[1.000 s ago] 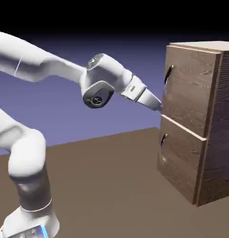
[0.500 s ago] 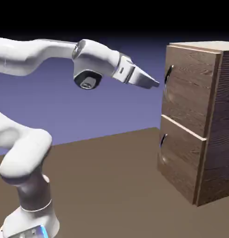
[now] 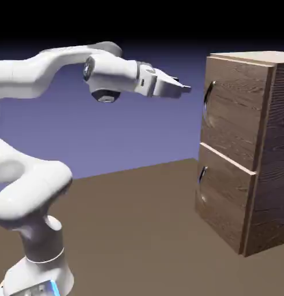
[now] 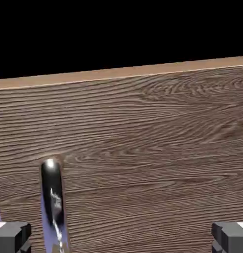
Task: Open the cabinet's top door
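We see the hand point(image 3: 182, 88) held level, pointing at the cabinet point(image 3: 248, 150) on the exterior view's right, roughly at the height of the upper end of the handle point(image 3: 208, 95) on the top door point(image 3: 234, 110). A clear gap separates fingertips and door; nothing is touched. The jaws stand wide apart and empty: in the hand view the two grey fingertips point(image 4: 12, 237) sit at the bottom corners with wood grain and the door handle between them.

Key relation: the handle is a thin dark bar that runs top to bottom on the door, near the edge closest to the arm. In the hand view the handle point(image 4: 53, 202) shows low and toward the left, just inside the left fingertip, not centred. So we judge the hand needs a sideways shift toward the handle plus a forward advance before closing.

The door looks shut, flush with the cabinet front. Below it, the lower panel point(image 3: 225, 196) carries its own small handle point(image 3: 202, 173), well below the hand. The tabletop point(image 3: 127, 231) between arm and cabinet holds nothing, so we see no obstacle on the approach.
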